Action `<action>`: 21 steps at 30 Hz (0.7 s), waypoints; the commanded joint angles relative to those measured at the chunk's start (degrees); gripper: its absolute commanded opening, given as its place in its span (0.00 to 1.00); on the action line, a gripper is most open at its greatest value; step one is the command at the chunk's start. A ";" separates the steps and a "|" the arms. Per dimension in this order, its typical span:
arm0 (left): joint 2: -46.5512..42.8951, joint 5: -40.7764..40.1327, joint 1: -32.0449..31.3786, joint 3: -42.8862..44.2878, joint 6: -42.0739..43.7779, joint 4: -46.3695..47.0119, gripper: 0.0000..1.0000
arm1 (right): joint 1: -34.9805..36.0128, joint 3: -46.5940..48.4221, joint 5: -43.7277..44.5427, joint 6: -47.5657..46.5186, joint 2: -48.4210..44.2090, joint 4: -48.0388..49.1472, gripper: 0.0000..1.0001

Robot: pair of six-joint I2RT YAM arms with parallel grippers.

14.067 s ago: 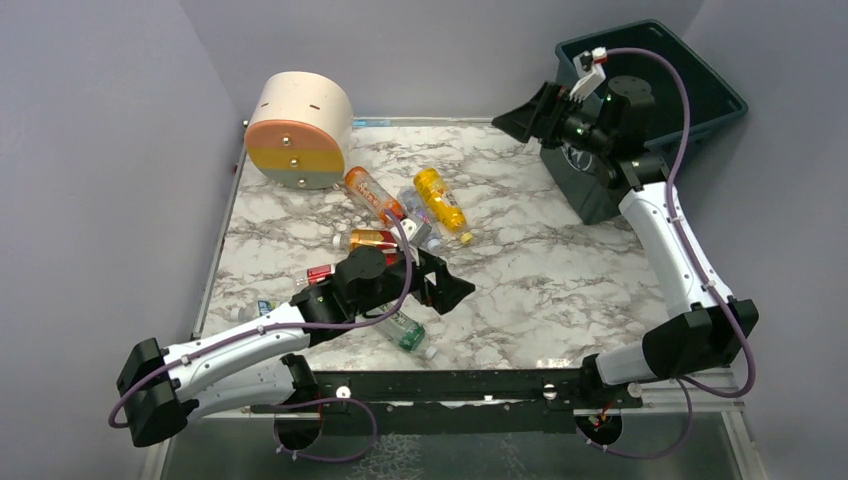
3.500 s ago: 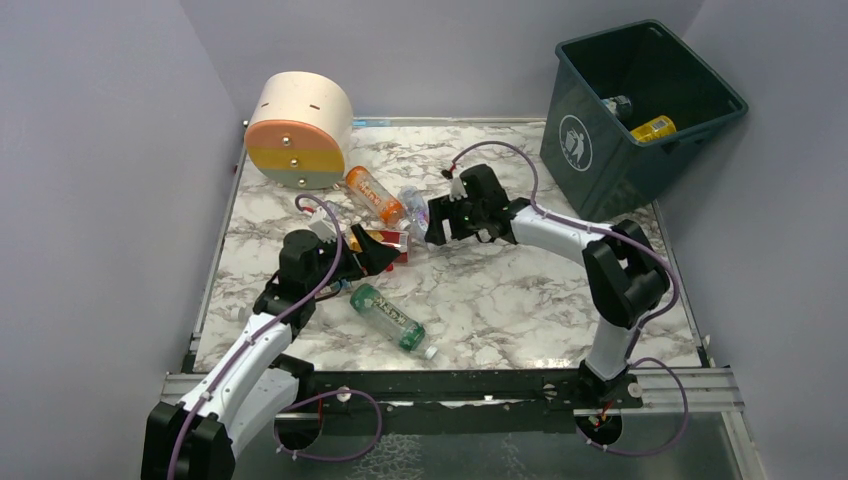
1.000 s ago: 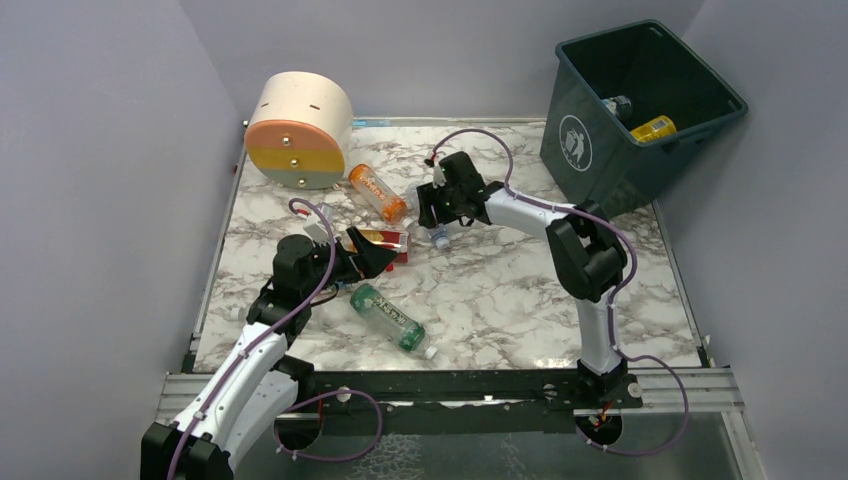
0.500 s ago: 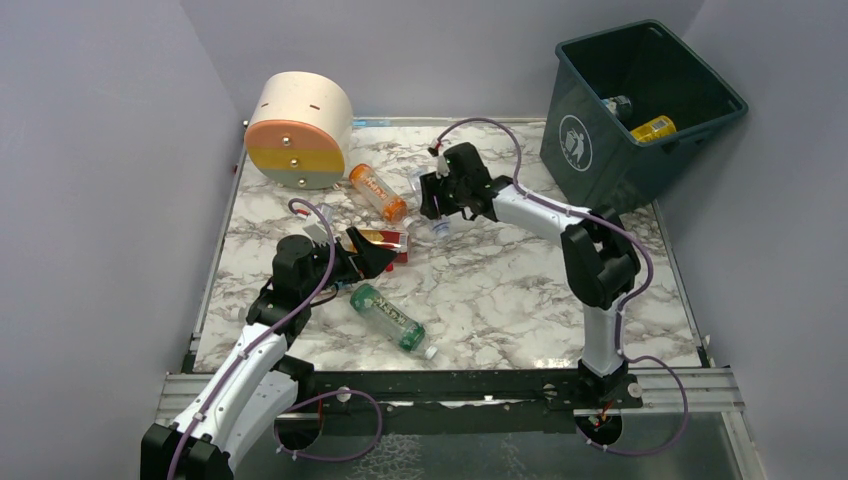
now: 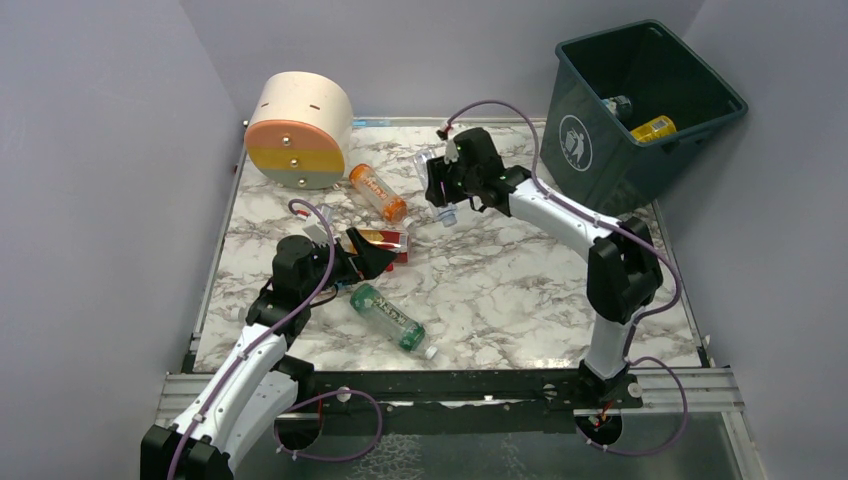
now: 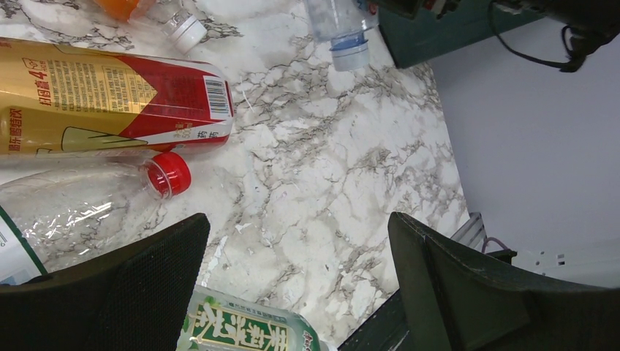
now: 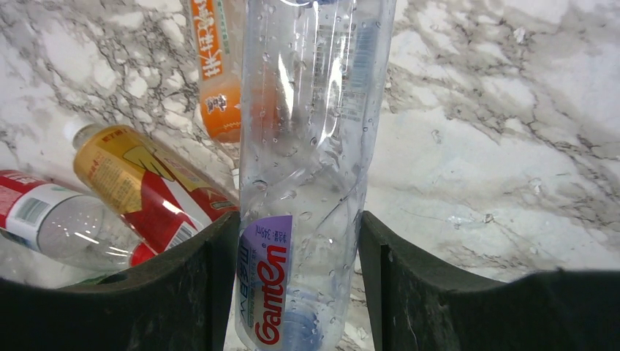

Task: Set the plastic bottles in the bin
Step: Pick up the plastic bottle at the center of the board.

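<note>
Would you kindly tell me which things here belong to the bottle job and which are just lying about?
Job: clear bottle in the right fingers; orange bottle; gold-and-red bottle; red-capped clear bottle; green bottle; yellow bottle inside the teal bin.
Lying about: cream cylinder.

Clear bottle point(image 7: 314, 146): purple label reads "Ganten"
</note>
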 commanded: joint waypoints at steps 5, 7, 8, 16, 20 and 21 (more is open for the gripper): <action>-1.64 -1.07 0.20 1.74 0.63 -1.06 0.99 | -0.06 5.61 2.56 -1.52 -7.73 -4.07 0.59; -2.05 -1.06 0.20 1.60 0.56 -1.31 0.99 | -0.21 6.24 2.61 -1.50 -9.24 -4.70 0.60; -2.24 -1.12 0.20 1.41 0.48 -1.36 0.99 | -0.30 6.57 2.86 -1.54 -10.03 -5.01 0.60; -3.02 -0.84 0.20 0.71 0.10 -1.33 0.99 | -1.00 10.46 3.70 -2.29 -15.37 -7.82 0.60; -3.06 -0.80 0.20 0.57 0.10 -1.16 0.99 | -1.51 13.54 4.81 -3.23 -16.61 -9.77 0.60; -3.02 -0.72 0.20 0.51 0.10 -1.08 0.99 | -1.78 14.42 5.33 -3.52 -16.85 -10.22 0.60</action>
